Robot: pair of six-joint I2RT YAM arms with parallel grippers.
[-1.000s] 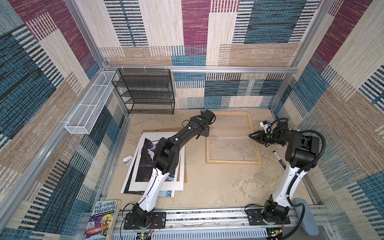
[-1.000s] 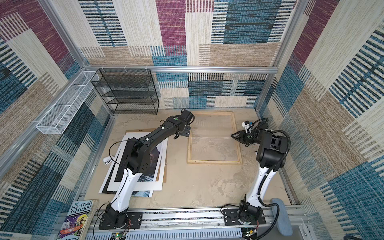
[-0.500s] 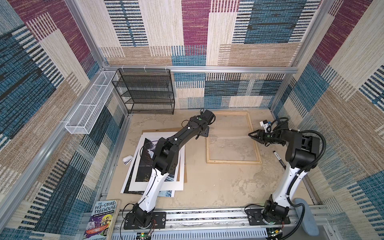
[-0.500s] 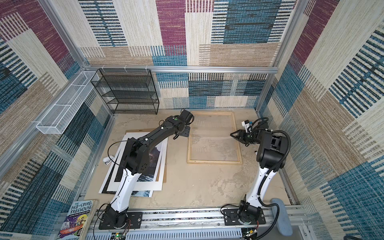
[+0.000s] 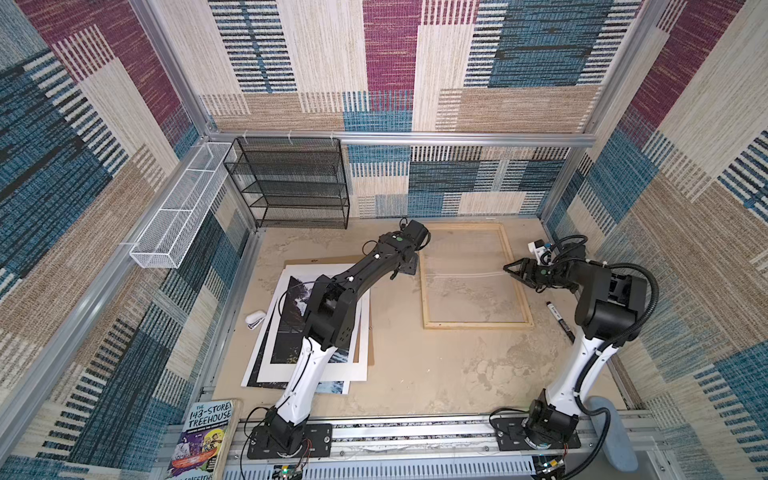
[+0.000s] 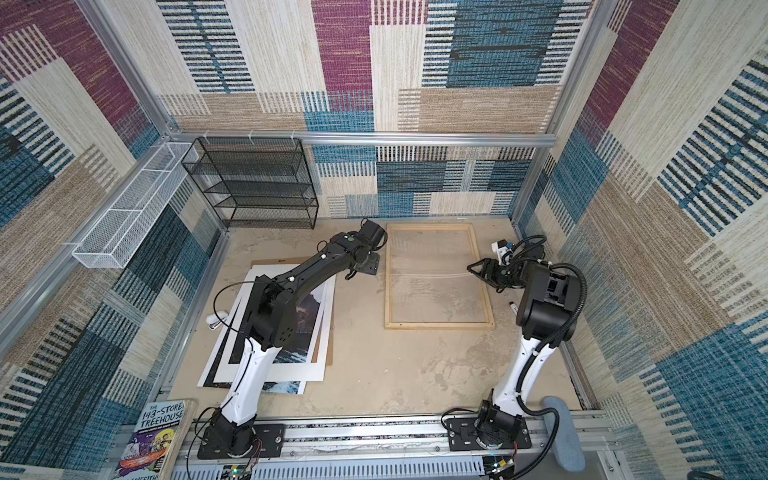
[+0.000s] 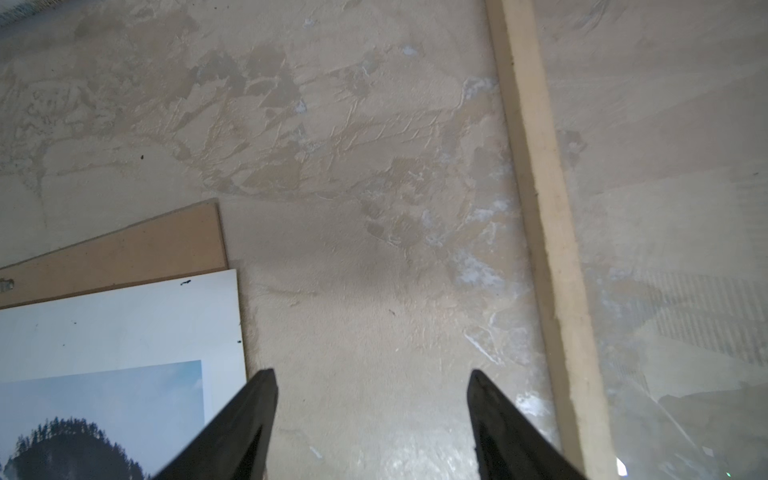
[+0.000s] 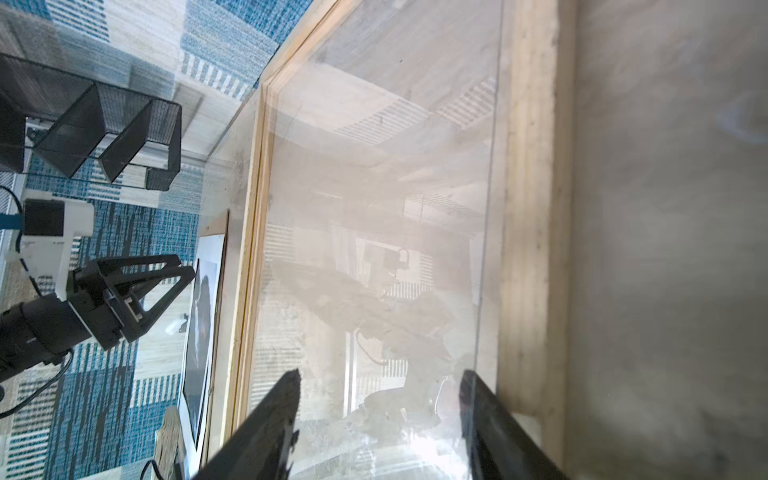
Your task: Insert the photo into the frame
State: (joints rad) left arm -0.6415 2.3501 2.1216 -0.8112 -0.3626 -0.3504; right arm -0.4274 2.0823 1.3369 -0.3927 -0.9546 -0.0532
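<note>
— Frame (image 5: 478, 324) (image 6: 439, 325) position, both top views?
— Flat on the bench (image 5: 415, 374), right of centre. Photo (image 5: 289, 328) lies well apart on the left, under a white mat (image 5: 349, 370), with the left arm across it.
— Left wrist view?
— Left gripper (image 7: 372, 374) spread wide and empty, over bare bench beside the frame's rail.
— Right wrist view?
— Right gripper (image 8: 380, 374) released, nothing between its jaws, above the frame's clear pane.

The frame (image 5: 478, 325) is pale bare wood around a glossy clear pane (image 8: 374, 187); tabletop (image 5: 415, 374) rough, matt; photo (image 5: 287, 332) smooth paper.
</note>
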